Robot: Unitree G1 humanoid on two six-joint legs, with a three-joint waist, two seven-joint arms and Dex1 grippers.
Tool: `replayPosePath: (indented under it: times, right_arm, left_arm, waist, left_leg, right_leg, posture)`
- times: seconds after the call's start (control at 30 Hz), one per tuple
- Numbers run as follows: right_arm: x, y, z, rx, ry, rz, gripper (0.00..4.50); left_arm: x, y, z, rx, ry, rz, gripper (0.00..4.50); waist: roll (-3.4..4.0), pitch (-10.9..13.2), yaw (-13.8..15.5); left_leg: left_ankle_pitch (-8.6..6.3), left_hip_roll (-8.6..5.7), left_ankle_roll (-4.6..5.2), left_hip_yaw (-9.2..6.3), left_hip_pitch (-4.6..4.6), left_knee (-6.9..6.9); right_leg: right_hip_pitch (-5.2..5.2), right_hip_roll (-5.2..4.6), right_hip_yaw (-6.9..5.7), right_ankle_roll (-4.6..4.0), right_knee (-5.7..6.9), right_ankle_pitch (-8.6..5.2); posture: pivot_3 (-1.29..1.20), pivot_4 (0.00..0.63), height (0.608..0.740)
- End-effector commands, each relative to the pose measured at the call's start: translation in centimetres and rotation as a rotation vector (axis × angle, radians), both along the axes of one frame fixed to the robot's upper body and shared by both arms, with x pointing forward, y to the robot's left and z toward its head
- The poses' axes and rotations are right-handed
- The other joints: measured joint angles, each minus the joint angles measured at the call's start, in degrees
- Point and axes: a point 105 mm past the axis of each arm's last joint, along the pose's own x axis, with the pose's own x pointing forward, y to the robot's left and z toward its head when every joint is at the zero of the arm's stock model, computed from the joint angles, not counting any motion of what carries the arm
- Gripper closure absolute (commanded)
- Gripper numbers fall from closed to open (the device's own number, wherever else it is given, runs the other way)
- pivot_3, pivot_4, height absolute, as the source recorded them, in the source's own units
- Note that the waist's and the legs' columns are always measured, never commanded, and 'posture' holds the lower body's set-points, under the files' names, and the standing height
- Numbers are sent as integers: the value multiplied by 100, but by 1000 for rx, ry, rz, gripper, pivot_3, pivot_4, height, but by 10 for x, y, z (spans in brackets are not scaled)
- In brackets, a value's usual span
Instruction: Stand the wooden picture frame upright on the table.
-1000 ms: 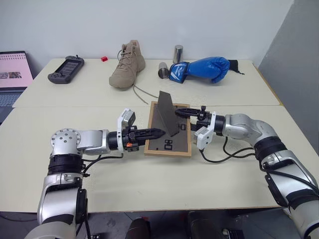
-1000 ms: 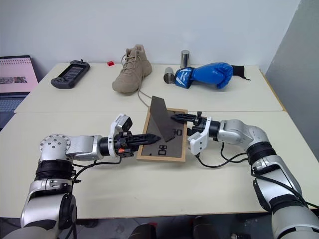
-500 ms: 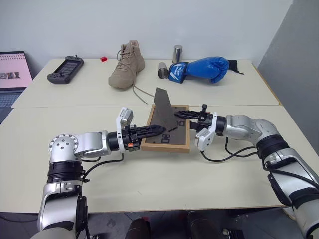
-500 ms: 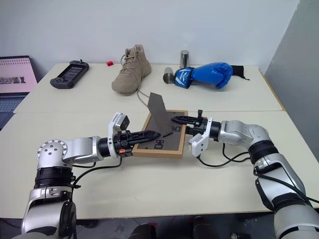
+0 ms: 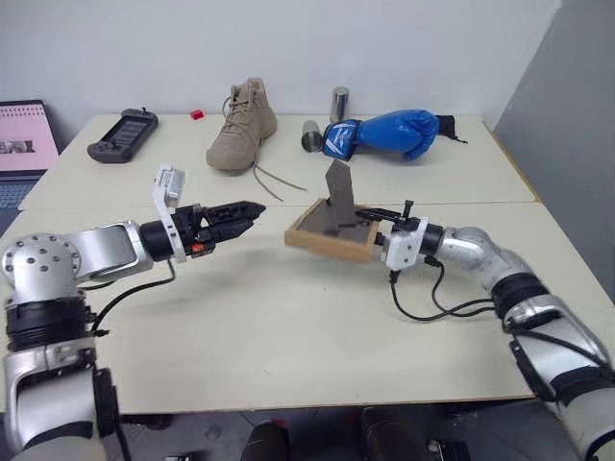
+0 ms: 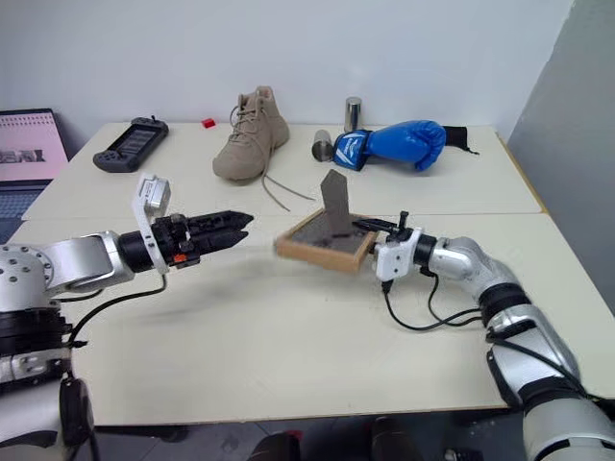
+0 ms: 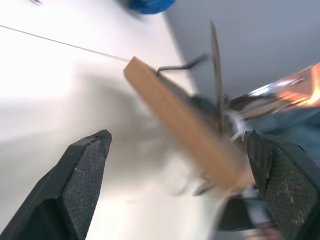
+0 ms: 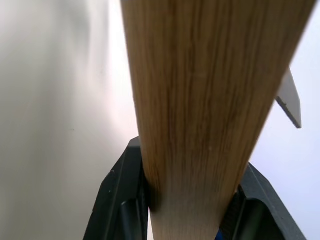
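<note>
Holding the wooden picture frame (image 5: pixel 332 235) by its right edge, your right gripper (image 5: pixel 377 228) is clamped on the wood, one black finger (image 8: pixel 125 195) on each side of the rail as the right wrist view shows; the frame hangs tilted above the table (image 5: pixel 288 336), dark back panel facing up, its fold-out stand (image 5: pixel 338 197) sticking upward from the back, and the left end of the frame reads as clear of the tabletop with a shadow beneath it. Your left gripper (image 5: pixel 252 208) sits well to the left of the frame, apart from it and grasping nothing; the left wrist view shows its two fingers (image 7: pixel 80 185) spread wide with the frame's light-wood edge lying between and beyond them. You will find the frame just on the near side of the seam across the table, roughly central. On the far half of the table stand a tan boot (image 5: pixel 240 127), a blue boxing glove (image 5: pixel 389 132), two metal cylinders (image 5: pixel 341 103) beside the glove, a dark handheld controller (image 5: pixel 123 136) and a small red item (image 5: pixel 198 114); a laptop (image 5: pixel 21 134) shows at the left edge
</note>
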Motion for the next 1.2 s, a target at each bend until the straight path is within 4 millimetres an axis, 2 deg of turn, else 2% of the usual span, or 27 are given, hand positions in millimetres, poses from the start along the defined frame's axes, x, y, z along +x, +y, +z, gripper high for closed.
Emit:
replayPosePath:
  times: [0.03,0.17,0.33,0.37,0.5,0.6,0.73,0.83,0.9,0.97,1.0,1.2]
  right_arm:
    - [6,10,39,305,342,66,3190]
    - [1,29,50,454,657,168,3190]
    - [-4,45,41,500,878,237,3190]
    - [-4,46,40,499,897,242,3190]
    - [-2,53,-4,444,993,183,3190]
    - [-2,53,-14,437,1019,174,3190]
    - [-6,52,-22,416,1059,187,3190]
    - [-7,49,-35,405,1086,154,3190]
    - [-3,47,-37,461,1118,120,3190]
    - [0,45,-35,511,1132,102,2484]
    - [1,45,-34,521,1135,101,2352]
    - [-4,31,-36,481,1100,94,889]
  left_arm:
    - [-6,1,2,192,-128,28,0]
    - [-18,-10,6,265,-226,-42,0]
    - [-25,-19,13,314,-345,-72,0]
    - [-25,-19,13,318,-354,-73,0]
    - [-30,-23,4,405,-422,-117,0]
    - [-30,-21,0,472,-457,-124,0]
    - [-29,-18,-1,482,-464,-120,0]
    - [-28,-18,-3,480,-463,-119,0]
    - [-27,-19,-3,482,-465,-120,0]
    - [-26,-19,-3,483,-468,-120,0]
    - [-26,-19,-3,484,-469,-120,0]
    - [-20,-14,-7,514,-465,-102,0]
  waist:
    - [2,1,6]
    - [5,3,69]
    - [5,3,87]
    - [5,3,88]
    - [5,3,72]
    - [6,4,70]
    - [7,5,58]
    - [7,5,58]
    - [7,5,58]
    - [7,5,58]
    - [7,5,59]
    - [7,5,61]
  left_leg:
    - [1,2,-1,-1,0,0]
    - [0,3,-2,-7,-5,1]
    - [-11,-1,18,-6,-10,1]
    - [-11,-1,18,-6,-12,1]
    - [-12,0,20,-2,-14,0]
    - [-12,4,20,-3,-21,0]
    - [-12,6,20,-1,-20,-1]
    - [-12,8,20,-1,-20,-1]
    - [-12,8,21,-1,-20,-1]
    - [-12,8,21,-1,-20,-1]
    - [-12,8,21,-1,-20,-1]
    - [-12,8,21,-2,-20,-2]
  right_leg:
    - [0,0,-2,0,0,0]
    - [-1,1,-10,0,1,0]
    - [-3,1,-14,0,-7,-1]
    - [-3,2,-14,0,-9,-1]
    - [-6,5,-10,0,-15,-2]
    - [-9,12,-8,-1,-24,-2]
    - [-11,13,-3,-1,-27,-2]
    - [-11,15,-3,-1,-28,-2]
    - [-11,15,-3,-1,-28,-2]
    - [-10,15,-3,-1,-28,-2]
    - [-10,15,-3,-1,-28,-2]
    - [-10,16,-2,-1,-28,-2]
  posture:
    - [0,150,740]
    - [0,150,740]
    - [0,150,740]
    - [0,150,740]
    - [0,150,740]
    - [0,150,740]
    - [0,150,740]
    - [0,150,740]
    - [0,150,740]
    - [0,150,740]
    - [0,150,740]
    - [0,150,740]
